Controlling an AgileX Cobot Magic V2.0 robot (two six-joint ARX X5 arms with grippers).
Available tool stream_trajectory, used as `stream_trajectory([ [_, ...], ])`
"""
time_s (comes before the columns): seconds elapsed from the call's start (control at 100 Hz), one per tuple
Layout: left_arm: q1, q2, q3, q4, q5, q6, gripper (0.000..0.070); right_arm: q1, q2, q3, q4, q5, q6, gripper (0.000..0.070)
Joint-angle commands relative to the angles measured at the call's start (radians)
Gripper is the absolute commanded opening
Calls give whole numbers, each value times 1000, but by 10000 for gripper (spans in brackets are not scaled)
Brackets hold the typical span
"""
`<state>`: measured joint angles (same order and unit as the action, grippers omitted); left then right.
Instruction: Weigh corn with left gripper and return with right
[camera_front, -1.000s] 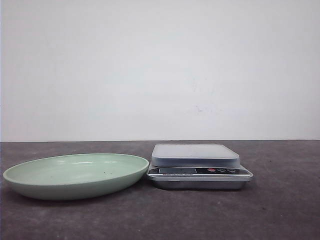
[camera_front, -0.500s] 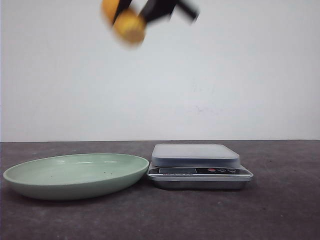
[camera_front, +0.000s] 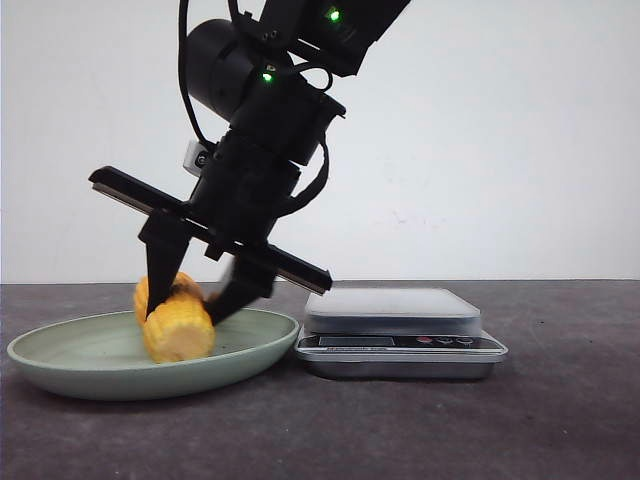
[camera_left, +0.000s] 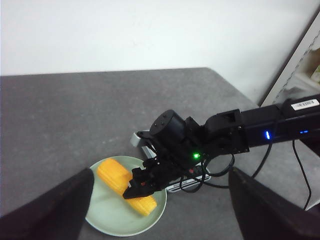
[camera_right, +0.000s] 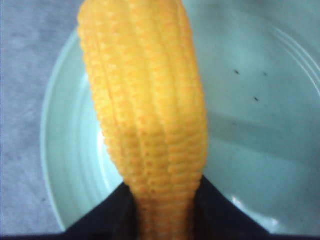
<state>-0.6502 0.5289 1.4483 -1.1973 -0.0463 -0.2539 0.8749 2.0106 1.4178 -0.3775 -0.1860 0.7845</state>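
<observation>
The orange-yellow corn (camera_front: 178, 325) lies in the pale green plate (camera_front: 60, 360) at the left of the table. My right gripper (camera_front: 185, 305) reaches down from above and is shut on the corn, one black finger on each side. The right wrist view shows the corn (camera_right: 150, 110) between the fingers (camera_right: 110, 215) over the plate (camera_right: 260, 125). My left gripper (camera_left: 160, 220) is open and empty, high above the table. Its view looks down on the right arm, the corn (camera_left: 112, 175) and the plate (camera_left: 105, 215). The left gripper is out of the front view.
A silver kitchen scale (camera_front: 400, 345) with a pale platform stands just right of the plate, and its corner shows in the left wrist view (camera_left: 137, 138). The dark table ends at a white wall behind. The right arm's cables hang over the scale.
One second ago no arm was in view. Half a second ago the right gripper showed at the top with the corn. It has since come down to the plate.
</observation>
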Motion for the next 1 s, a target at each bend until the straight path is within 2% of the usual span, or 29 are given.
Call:
stream_trajectory([
  [0.0,-7,7,17,4,1,-1,511,11,10,18,6,8,27,605],
  [0.02,-7,7,17,3,1,-2,511,11,10,18,6,7,27,687],
  [0.03,-7,7,17,2,1,-2,511,11,10,18,7,8,27,700],
  [0.1,-7,7,17,2,1,-2,511,10,8,19,21,6,21,700],
  [0.23,-7,7,17,5,1,-1,511,-29,-50,40,32,-3,-46,700],
  [0.35,-7,7,17,11,-6,-1,511,-57,-174,73,32,78,-151,700],
  [0.4,-7,7,17,11,-10,-1,511,-61,-244,82,33,152,-212,603],
  [0.44,-7,7,17,11,-10,-1,511,-61,-305,85,34,217,-271,493],
  [0.51,-7,7,17,15,-33,0,509,-54,-411,85,33,319,-401,233],
  [0.54,-7,7,17,18,-66,0,509,-47,-460,85,30,359,-480,87],
  [0.57,-7,7,17,19,-115,-2,509,-40,-500,85,22,385,-548,0],
  [0.65,-7,8,17,21,-235,-16,508,-23,-595,85,-11,432,-704,7],
  [0.74,-7,8,17,21,-322,-19,493,-8,-691,70,-21,511,-766,7],
  [0.79,-7,8,17,21,-356,-19,447,0,-755,33,32,547,-777,7],
  [0.84,-7,8,17,19,-376,-18,368,7,-824,-25,118,559,-811,7],
  [0.89,-7,8,17,16,-381,-11,244,14,-892,-94,208,561,-851,6],
  [0.92,-7,8,17,15,-381,-6,136,21,-937,-142,258,562,-869,6],
  [0.97,-7,8,16,15,-381,-2,15,24,-985,-198,298,562,-877,6],
  [0.99,-7,8,16,16,-381,-1,0,24,-1005,-220,305,562,-877,6],
])
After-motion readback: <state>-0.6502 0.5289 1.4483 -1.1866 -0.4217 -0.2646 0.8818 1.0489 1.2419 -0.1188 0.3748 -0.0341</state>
